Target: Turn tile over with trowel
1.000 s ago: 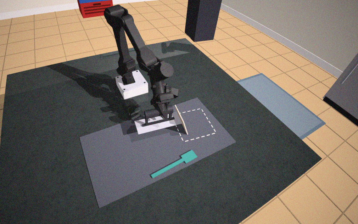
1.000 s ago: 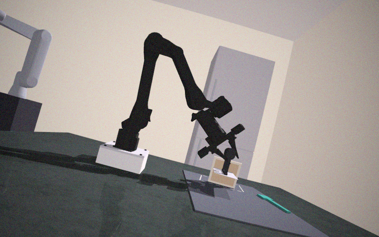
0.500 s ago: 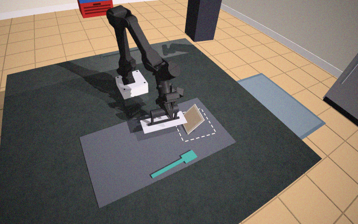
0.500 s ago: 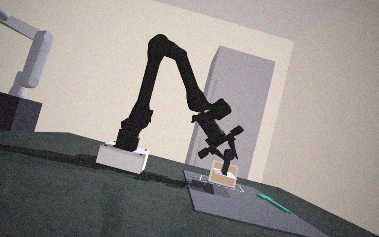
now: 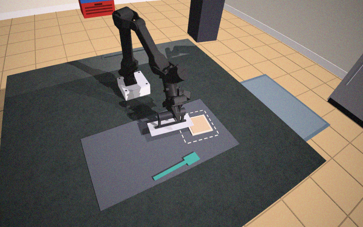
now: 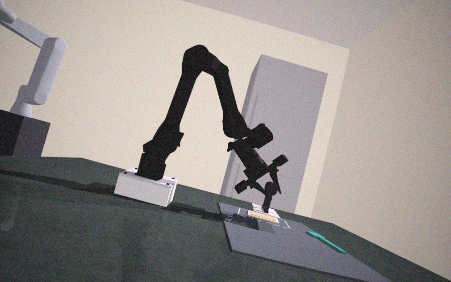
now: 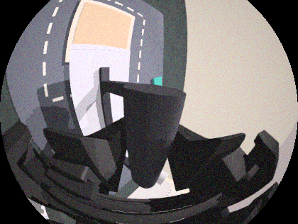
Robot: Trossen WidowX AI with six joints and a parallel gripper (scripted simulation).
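Observation:
The tile (image 5: 200, 124) (image 6: 262, 216) (image 7: 103, 26) lies flat on the mat, plain peach face up with a pale rim; its dark square mark is out of sight. It appears to lie inside the dashed outline (image 5: 189, 142) (image 7: 44, 68). My gripper (image 5: 175, 114) (image 6: 271, 188) (image 7: 146, 118) is shut on the dark round handle of the trowel. The trowel's white blade (image 5: 160, 131) (image 6: 273, 212) (image 7: 85, 64) is low over the mat, its front end at the tile's near edge, seeming to overlap it slightly. Whether it touches the tile or mat cannot be told.
A teal spatula-shaped tool (image 5: 191, 158) (image 6: 327, 242) (image 7: 157, 81) lies on the grey mat (image 5: 120, 160) (image 6: 282, 246), near its edge away from the arm's base. The arm's white base (image 5: 140, 92) (image 6: 143, 189) stands on the dark green surface (image 5: 48, 160).

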